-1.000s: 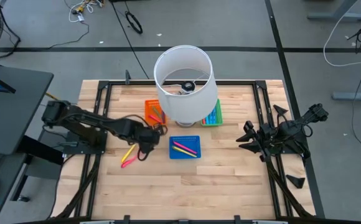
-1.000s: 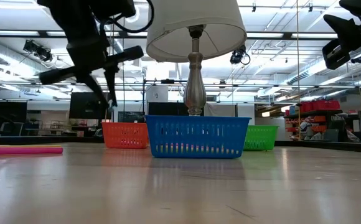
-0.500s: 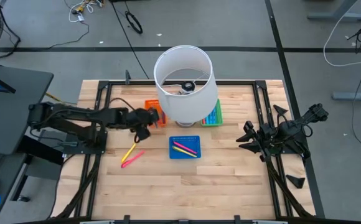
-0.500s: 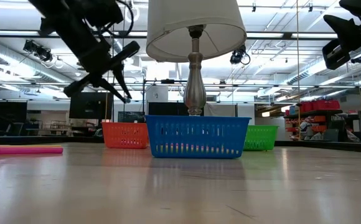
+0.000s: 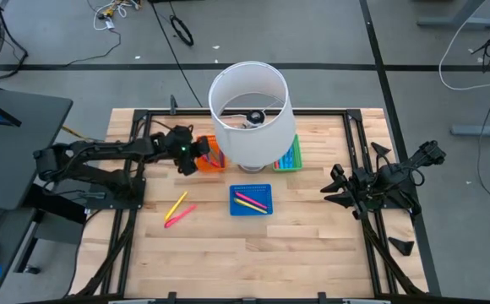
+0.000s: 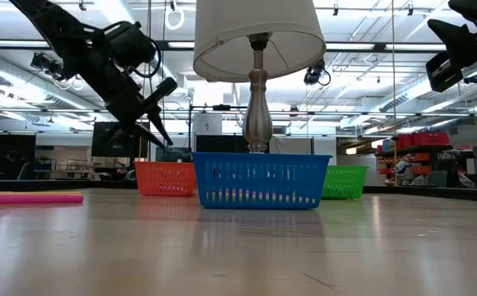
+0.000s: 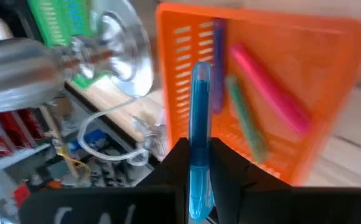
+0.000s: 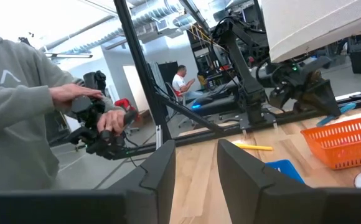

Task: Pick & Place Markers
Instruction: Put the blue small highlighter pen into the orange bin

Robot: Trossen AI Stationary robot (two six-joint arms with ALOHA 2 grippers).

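Left wrist view: blue marker clamped above the orange tray

Left wrist view shows the left pincer (image 7: 199, 171) clamped on a blue marker (image 7: 199, 124), poised over the orange tray (image 7: 330, 37), which holds a pink marker (image 7: 271, 84), a green marker (image 7: 246, 118) and a purple marker (image 7: 218, 62). From above, that tray sits at nine o'clock of the lamp (image 5: 249, 114); two loose markers (image 5: 177, 211) lie on the table (image 5: 313, 245) at seven o'clock. The right pincer (image 5: 334, 186) waits at three o'clock, fingers apart.
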